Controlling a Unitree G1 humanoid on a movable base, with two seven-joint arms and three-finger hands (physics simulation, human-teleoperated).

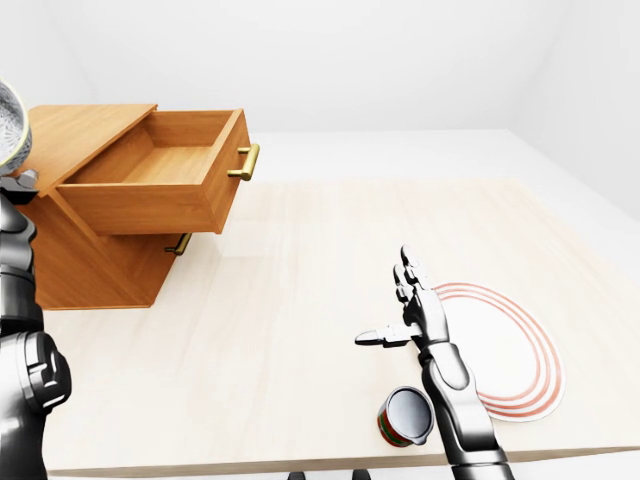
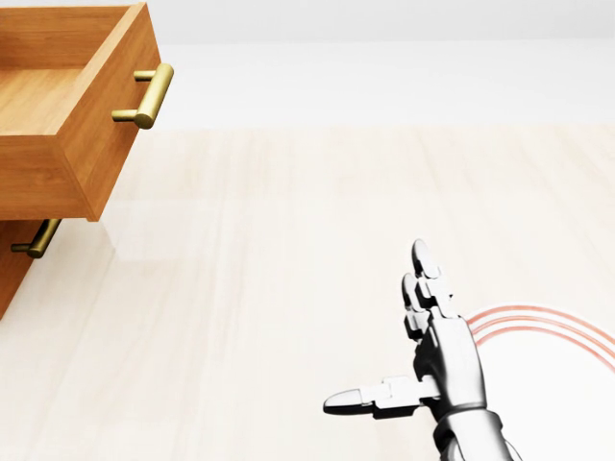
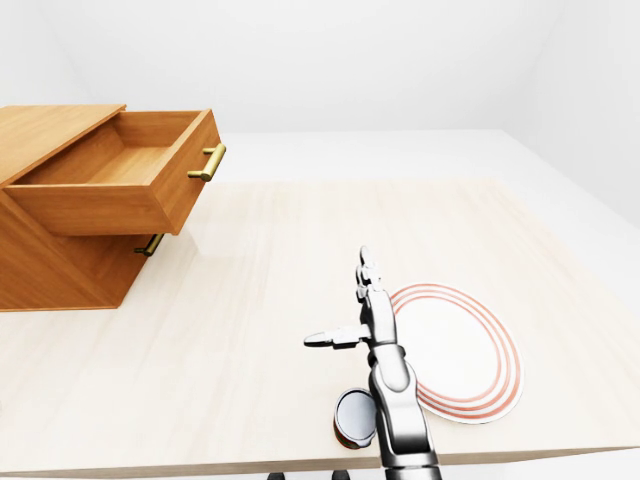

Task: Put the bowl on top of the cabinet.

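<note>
While the drawer (image 1: 165,165) gapes (bare inside), bowl (image 1: 12,128) raised beside cabinet (image 1: 75,135).

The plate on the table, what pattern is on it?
The plate is white with thin red rings around its rim, clearest in the right-eye view.

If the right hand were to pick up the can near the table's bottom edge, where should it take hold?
The can stands upright, open mouth toward the camera, just left of the right hand, whose fingers are spread open. Probably best to come down from above and close the fingers across the curved red-and-green wall, since the can could tip under a sideways push.
</note>
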